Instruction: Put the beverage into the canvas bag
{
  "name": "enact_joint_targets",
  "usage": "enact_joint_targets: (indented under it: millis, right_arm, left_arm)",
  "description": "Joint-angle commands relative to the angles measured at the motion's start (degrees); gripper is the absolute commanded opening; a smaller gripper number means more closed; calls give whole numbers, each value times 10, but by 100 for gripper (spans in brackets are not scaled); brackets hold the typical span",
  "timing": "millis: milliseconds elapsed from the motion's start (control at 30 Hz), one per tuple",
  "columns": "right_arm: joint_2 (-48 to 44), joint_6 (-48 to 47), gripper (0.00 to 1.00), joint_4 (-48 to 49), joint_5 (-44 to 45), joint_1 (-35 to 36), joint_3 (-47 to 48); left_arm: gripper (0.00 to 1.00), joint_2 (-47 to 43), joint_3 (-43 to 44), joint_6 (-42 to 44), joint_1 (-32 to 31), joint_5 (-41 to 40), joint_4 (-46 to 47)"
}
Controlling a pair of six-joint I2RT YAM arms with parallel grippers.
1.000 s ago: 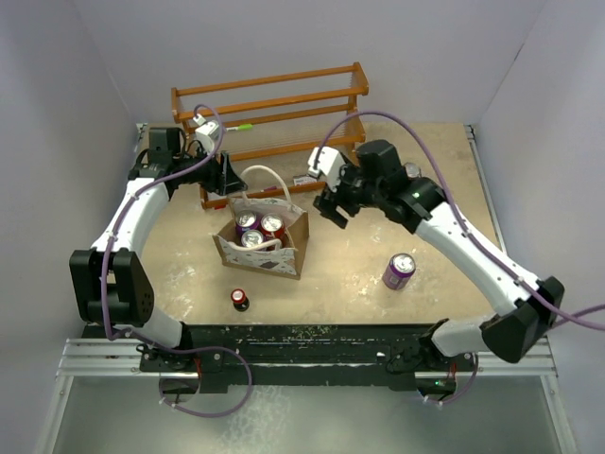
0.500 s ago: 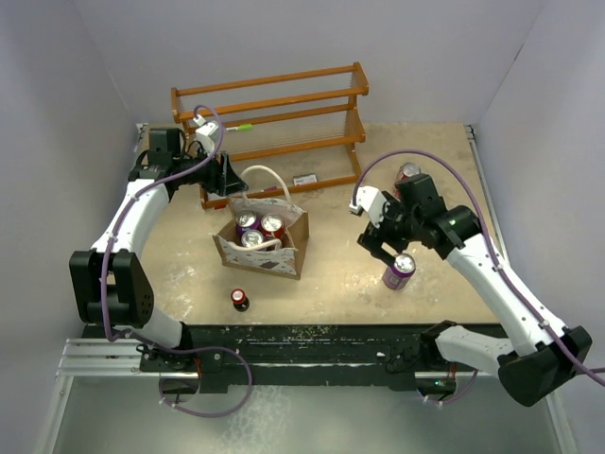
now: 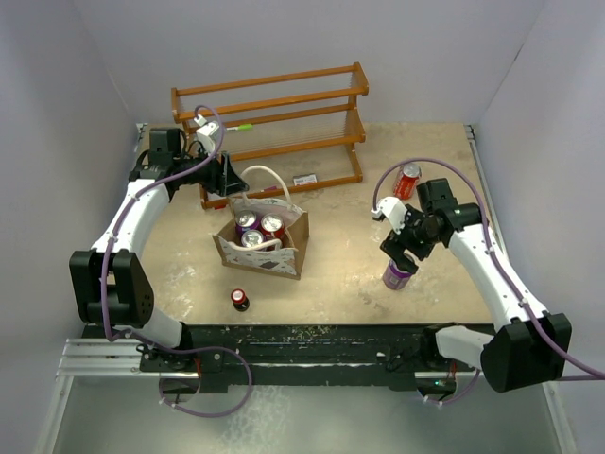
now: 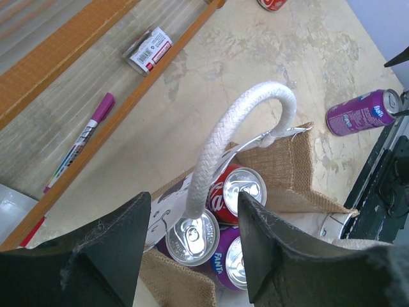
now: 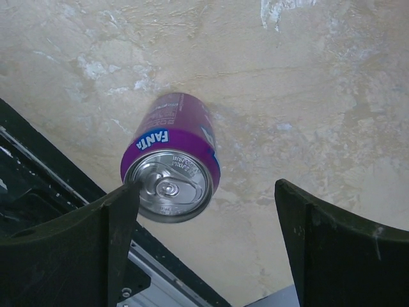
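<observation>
soda can (image 5: 172, 169) between spread fingers, bag (image 3: 253, 255) well apart to the left

stands upright, purple, on the bare table (image 3: 340, 274) near the front edge, inside the wide-open jaws of the right gripper (image 5: 203, 188), one fingertip (image 5: 124, 195) just beside the rim, nothing clamped. sits mid-table, that speckled white bag, tan inside, already holding three cans (image 3: 257, 230), two purple and one red. hangs above its far side, left gripper (image 4: 195, 198), jaws parted with the white rope handle (image 4: 220, 137) arching up between them, gaps on both sides. red can (image 3: 407, 178) far right, wooden rack (image 3: 274, 99) at the back.
</observation>
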Motion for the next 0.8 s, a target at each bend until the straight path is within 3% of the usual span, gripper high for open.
enact_joint_targets:
  millis: [0,367,767]
  right_arm:
    - [9,-36,88,-17,-20,-15,-27]
    - [-17,-17,87,6,-11,-32,9]
    - [-27,-30,90,-63,-94,-33,26]
  left_arm:
    - [60,-8,2,-5,-1,17,22]
    - [60,-6,2,-6,-2,16,22]
    - [60,-5,1,-6,-1,16,24]
